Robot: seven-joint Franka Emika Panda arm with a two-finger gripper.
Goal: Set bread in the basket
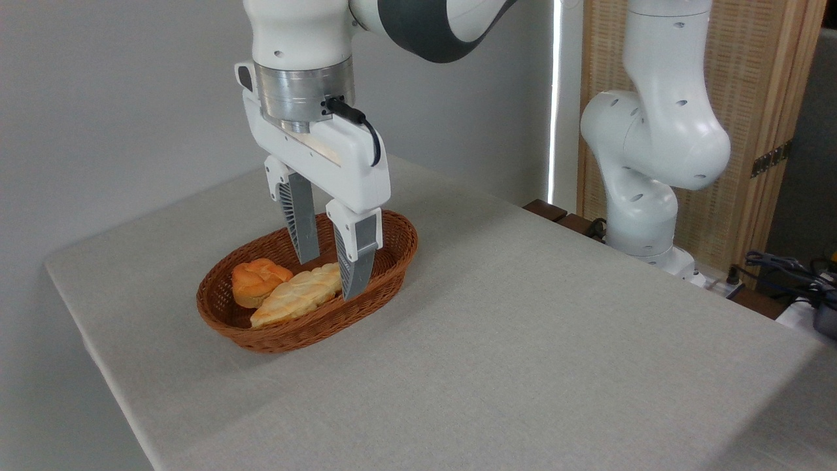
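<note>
Two baked items lie inside the oval wicker basket (392, 258) on the grey cloth-covered table (556, 340). The bread (256, 280), a small golden-orange bun, sits at the basket's left end, touching the longer pale ridged loaf (294, 296) just beside it. The gripper (330, 275) hangs above the basket's middle, its fingers (356, 258) spread apart with nothing between them; the nearer fingertip overlaps the right end of the loaf in the view, contact cannot be told. The far finger stands behind the loaf. The arm's white base (644, 216) stands at the table's far right edge.
</note>
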